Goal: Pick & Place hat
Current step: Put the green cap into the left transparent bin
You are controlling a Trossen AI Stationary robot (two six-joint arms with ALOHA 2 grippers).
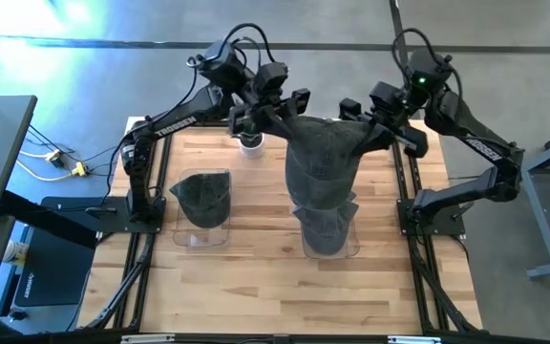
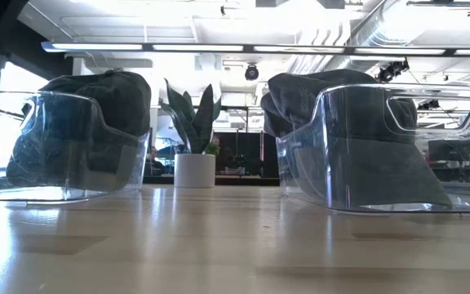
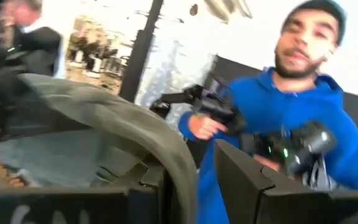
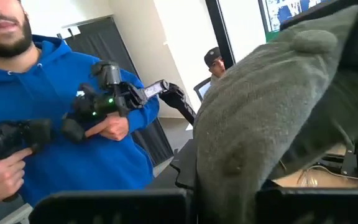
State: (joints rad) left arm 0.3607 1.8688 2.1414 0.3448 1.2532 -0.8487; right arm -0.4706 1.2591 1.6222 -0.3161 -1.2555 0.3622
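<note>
Bright ceiling strip lights (image 2: 243,47) wash out the top of the low view, and their light glints off the clear bins (image 2: 382,147). The near part of the bench (image 2: 235,253) there is soft and out of focus, with pale reflections across it. From above, a blue-white glare (image 1: 55,24) spreads over the floor at the upper left. Both wrist views are blurred; a person in a blue hoodie (image 3: 291,118) stands against a blown-out white background.

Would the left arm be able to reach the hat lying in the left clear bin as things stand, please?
Probably not right away. The left gripper is part open at the raised hat, which the right gripper holds. The hat in the left bin lies uncovered below, so the path is free once the left gripper moves clear.
</note>
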